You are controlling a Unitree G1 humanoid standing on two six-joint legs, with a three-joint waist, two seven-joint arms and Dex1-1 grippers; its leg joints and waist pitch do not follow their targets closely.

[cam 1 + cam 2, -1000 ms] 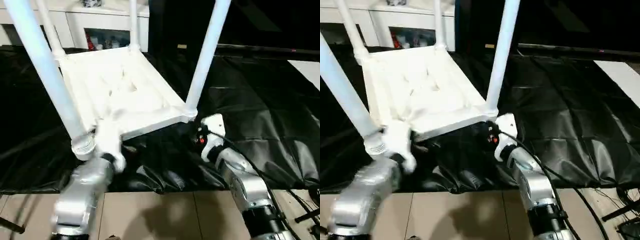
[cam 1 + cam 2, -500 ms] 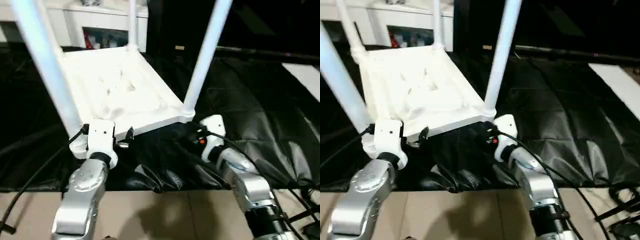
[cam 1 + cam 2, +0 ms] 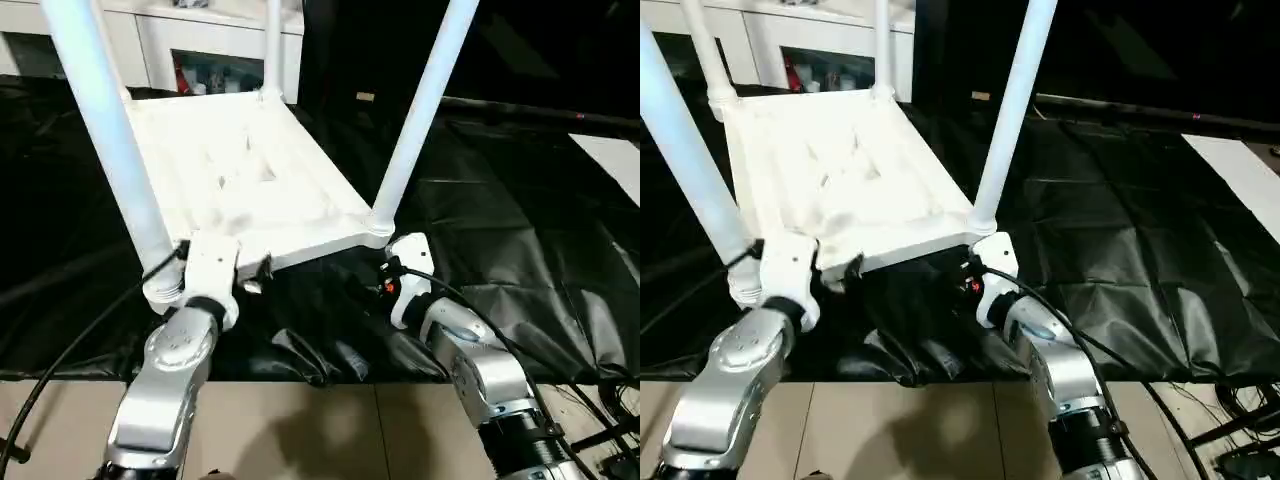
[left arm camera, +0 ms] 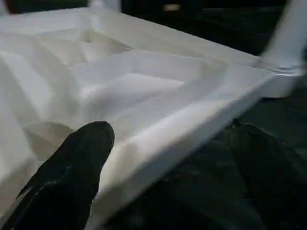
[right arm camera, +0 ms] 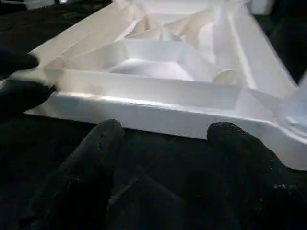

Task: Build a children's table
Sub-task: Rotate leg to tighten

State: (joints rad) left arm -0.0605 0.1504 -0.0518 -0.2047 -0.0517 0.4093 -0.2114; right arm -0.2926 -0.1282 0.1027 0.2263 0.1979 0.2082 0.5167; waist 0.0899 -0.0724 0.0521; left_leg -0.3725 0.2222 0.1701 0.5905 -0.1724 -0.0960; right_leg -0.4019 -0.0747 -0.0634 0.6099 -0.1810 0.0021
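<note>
1. Upside down on the black sheet [image 3: 520, 250] lies the children's table, its tabletop [image 3: 240, 180] ribbed side up and four legs rising from the corner sockets: near-left leg [image 3: 105, 150], far-left leg [image 3: 702, 50], far-right leg [image 3: 272, 45], near-right leg [image 3: 420, 110].
2. At the near-left corner, the left end effector [image 3: 245, 278] stands wide open astride the tabletop's near edge [image 4: 182, 129], one finger [image 4: 72, 167] over the ribs and the other below; it grips nothing.
3. At the near-right corner, the right end effector [image 3: 965, 275] is open too, both fingertips [image 5: 108, 136] just short of the rim [image 5: 158, 112], empty.
4. Risk, as I judge it: closing on one side alone could skew the tabletop, and a crooked lift could lever a leg loose from its socket. The rumpled sheet under the near edge may snag a lower finger.
5. Room: open black sheet lies well to the right; behind stands a white cabinet [image 3: 180, 40], near the far legs, so swinging that way looks tight.
</note>
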